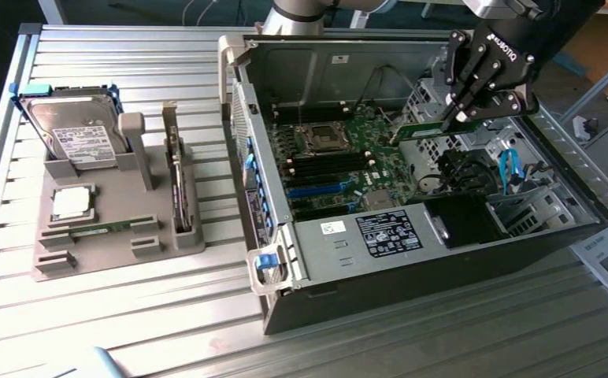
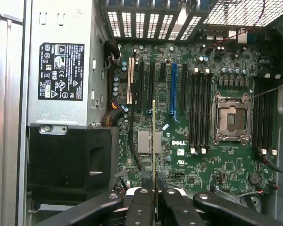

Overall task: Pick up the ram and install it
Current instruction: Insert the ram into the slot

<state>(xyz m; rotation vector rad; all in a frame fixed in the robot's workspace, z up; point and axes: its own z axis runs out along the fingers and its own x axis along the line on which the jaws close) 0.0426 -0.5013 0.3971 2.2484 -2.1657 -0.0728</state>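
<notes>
1. Green circuit board, long and thin: the ram (image 1: 422,131) is clamped in the gripper (image 1: 461,118). The jaws stand narrow, closed on one long edge of the stick. It hangs inside the open computer case (image 1: 283,260), apart from the motherboard (image 1: 359,175).
2. In the wrist view the ram (image 2: 153,136) shows edge-on, as a thin line running out from between the black fingers (image 2: 140,203) of the gripper (image 2: 153,195).
3. Governing relation: the stick's long axis runs parallel to the black memory slots (image 2: 198,113). Those slots lie off to one side, beyond the blue expansion slot (image 2: 174,94) and just beside the processor socket (image 2: 232,117). Judged, the ram is not yet over a slot.
4. In the exterior view the memory slots (image 1: 325,164) lie at about 8 o'clock from the gripper, and the socket (image 1: 320,138) at about 9 o'clock.
5. Surface: the case lies on its side on a slatted metal table (image 1: 125,331). A grey holder (image 1: 115,244) carrying the hard drive (image 1: 73,134) sits at 9 o'clock of the case, well apart from the gripper.
6. Room: blue cables (image 1: 509,169) hang near the gripper at about 5 o'clock. Clearance on that side is judged tight.
</notes>
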